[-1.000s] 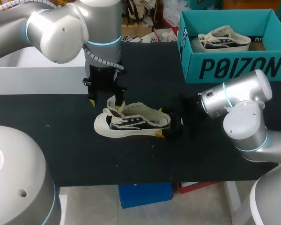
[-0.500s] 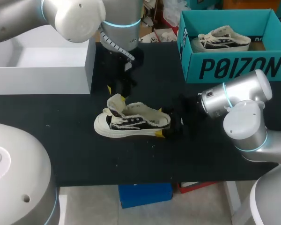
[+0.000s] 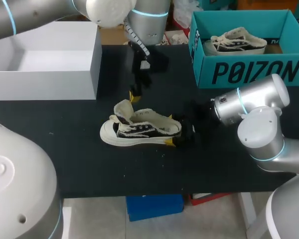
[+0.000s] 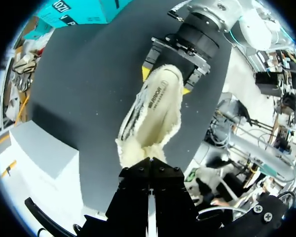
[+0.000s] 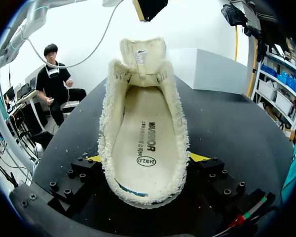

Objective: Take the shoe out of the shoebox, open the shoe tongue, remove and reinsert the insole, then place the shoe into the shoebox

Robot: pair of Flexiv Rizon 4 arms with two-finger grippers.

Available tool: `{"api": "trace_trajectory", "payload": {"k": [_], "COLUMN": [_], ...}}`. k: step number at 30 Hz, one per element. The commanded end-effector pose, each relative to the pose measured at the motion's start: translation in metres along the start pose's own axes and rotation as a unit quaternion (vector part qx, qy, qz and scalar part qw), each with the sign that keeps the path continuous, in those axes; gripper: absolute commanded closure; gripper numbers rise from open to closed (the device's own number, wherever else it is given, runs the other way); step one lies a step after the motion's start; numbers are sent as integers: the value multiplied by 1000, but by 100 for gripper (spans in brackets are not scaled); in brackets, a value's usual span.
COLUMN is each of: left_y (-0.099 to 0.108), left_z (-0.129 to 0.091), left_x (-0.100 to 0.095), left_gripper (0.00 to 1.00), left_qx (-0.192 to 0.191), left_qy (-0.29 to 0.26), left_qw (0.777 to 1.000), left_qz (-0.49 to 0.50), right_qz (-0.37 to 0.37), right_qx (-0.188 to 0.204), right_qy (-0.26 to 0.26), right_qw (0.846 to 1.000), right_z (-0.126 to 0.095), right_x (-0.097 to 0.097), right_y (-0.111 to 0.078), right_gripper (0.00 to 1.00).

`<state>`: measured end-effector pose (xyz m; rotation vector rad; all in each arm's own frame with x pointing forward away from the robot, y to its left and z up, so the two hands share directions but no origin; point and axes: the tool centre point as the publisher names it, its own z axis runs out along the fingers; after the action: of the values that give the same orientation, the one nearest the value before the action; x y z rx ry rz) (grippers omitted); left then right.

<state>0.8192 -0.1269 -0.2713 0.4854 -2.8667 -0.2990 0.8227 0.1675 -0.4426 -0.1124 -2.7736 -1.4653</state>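
The left claw (image 3: 134,94) hangs above the desk (image 3: 139,172), just beyond the far side of the shoe (image 3: 139,130). Its two fingers are pressed together and hold nothing. From its own wrist view, the upturned tongue (image 4: 140,148) sits just ahead of the tips, but I see no contact.

The right claw (image 5: 147,158) is clamped on the shoe's heel, one yellow tip on each side, and pins the sole flat to the desk. The shoe lies near the middle of the desk, with its toe toward the left edge and its heel toward the right. The tongue stands up and forward, so the mouth is wide open. The insole (image 5: 144,143) lies flat inside and is bare along its whole length.

With the tongue open, the step in hand looks like lifting out the insole. To do it well, I would:

- keep the right claw firm on the heel, so the shoe cannot tip or slide;
- part the left fingers only a little;
- bring them down into the mouth, clear of the frayed collar, which could snag a tip;
- work one finger under the insole's edge;
- peel up and back along the shoe's length, not straight up, which I judge might lift the whole shoe.

The teal shoebox (image 3: 249,72) stands at the far right corner with a second shoe (image 3: 236,42) inside. A white box (image 3: 45,89) sits at the far left corner.
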Motion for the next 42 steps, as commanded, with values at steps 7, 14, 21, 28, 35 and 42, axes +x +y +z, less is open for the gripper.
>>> {"api": "trace_trajectory", "payload": {"k": [7, 14, 21, 28, 35, 42], "left_y": [-1, -2, -2, -2, -4, -14], "left_z": [-1, -5, -5, -5, 1, 7], "left_x": [-4, -4, -4, -4, 0, 10], "left_gripper": [100, 100, 100, 100, 100, 100], "left_qx": [-26, 7, 7, 7, 52, 106], "left_qy": [18, 32, 32, 32, 19, -18], "left_qw": [988, 987, 987, 987, 989, 984], "left_qz": [154, 156, 156, 156, 136, 139], "right_qz": [1, 1, 1, 1, 1, 1], "right_qx": [1, 1, 1, 1, 1, 1], "right_qy": [-1, -1, -1, -1, -1, -1], "right_qw": [1000, 1000, 1000, 1000, 1000, 1000], "right_z": [1, 1, 1, 1, 1, 1], "right_x": [0, 0, 0, 0, 0, 0], "right_y": [-4, -4, -4, -4, -4, -4], "right_gripper": [100, 100, 100, 100, 100, 100]}}
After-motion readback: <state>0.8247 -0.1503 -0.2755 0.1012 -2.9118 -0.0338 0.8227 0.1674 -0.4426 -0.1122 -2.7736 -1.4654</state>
